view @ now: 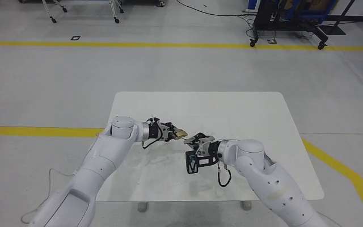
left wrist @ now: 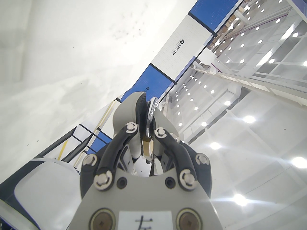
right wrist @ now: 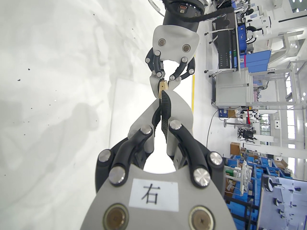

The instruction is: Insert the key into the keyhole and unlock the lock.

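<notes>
My left gripper (view: pixel 182 134) is shut on a small brass lock (view: pixel 180 134) held above the middle of the white table (view: pixel 249 108). In the left wrist view the brass body (left wrist: pixel 147 147) sits deep between the fingers. A silver metal part (left wrist: pixel 151 113) runs from it out to the fingertips; I cannot tell whether that is shackle or key. My right gripper (right wrist: pixel 163 95) faces it head-on, its black pads (right wrist: pixel 165 111) pressed together. Its tips touch the brass lock (right wrist: pixel 163 86). The key is almost wholly hidden between those pads.
Both grippers meet in the air over the table's centre (view: pixel 190 139). A yellow floor line (view: pixel 170 44) runs behind the table, and a dark wheeled rack (view: pixel 289 25) stands far back right.
</notes>
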